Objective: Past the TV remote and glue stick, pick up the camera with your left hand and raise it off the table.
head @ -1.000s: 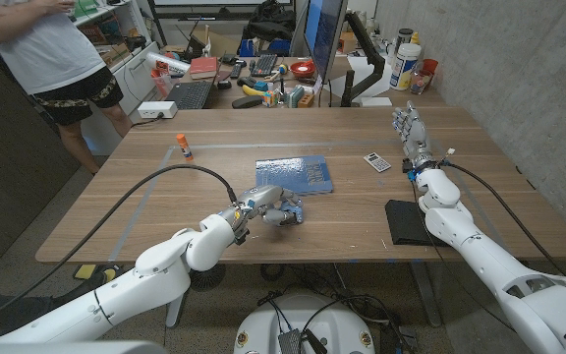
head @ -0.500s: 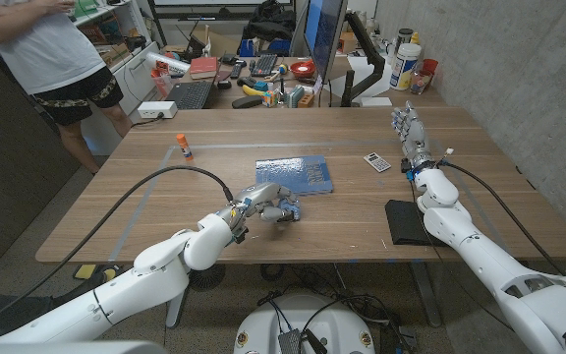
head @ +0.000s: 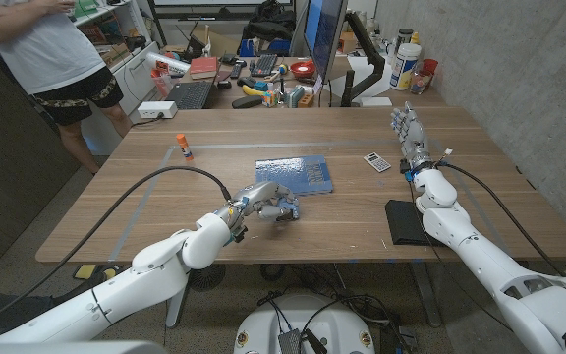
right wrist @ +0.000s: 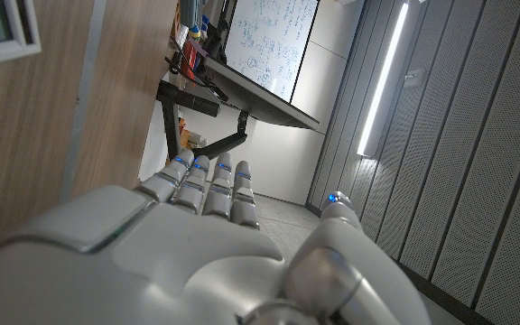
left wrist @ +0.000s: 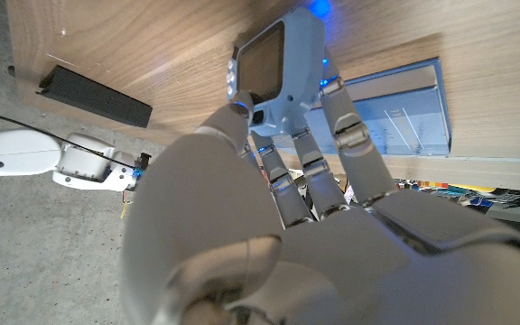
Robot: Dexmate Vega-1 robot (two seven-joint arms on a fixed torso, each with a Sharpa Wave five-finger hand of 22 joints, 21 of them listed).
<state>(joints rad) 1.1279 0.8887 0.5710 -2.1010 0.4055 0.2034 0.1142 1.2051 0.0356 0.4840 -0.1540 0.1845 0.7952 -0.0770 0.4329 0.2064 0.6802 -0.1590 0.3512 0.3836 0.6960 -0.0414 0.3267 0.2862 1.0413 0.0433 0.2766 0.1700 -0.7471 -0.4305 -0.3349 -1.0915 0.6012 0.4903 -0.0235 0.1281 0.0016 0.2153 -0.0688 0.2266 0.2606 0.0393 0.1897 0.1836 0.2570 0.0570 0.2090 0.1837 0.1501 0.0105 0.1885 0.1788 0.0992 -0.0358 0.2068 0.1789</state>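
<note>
A: Wooden table (head: 165, 211), cluttered desk behind it. Where's the camera?

B: Near the front edge, just before the blue sheet (head: 295, 174). Left hand (head: 268, 205) has its fingers (left wrist: 348, 143) and thumb closed around the light-blue camera (left wrist: 276, 68) (screen facing the wrist).

A: So grasp looks done?

B: I'd say so; next is a straight lift. Right hand (head: 412, 133) stands open-fingered, holding nothing, toward the right edge.

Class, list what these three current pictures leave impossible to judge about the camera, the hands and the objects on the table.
- Whether the camera is clear of the table: the left hand covers it in the head view.
- The calculator: too small to read in the head view, cut by the edge in the right wrist view.
- The right hand: its palm side is hidden.
</note>
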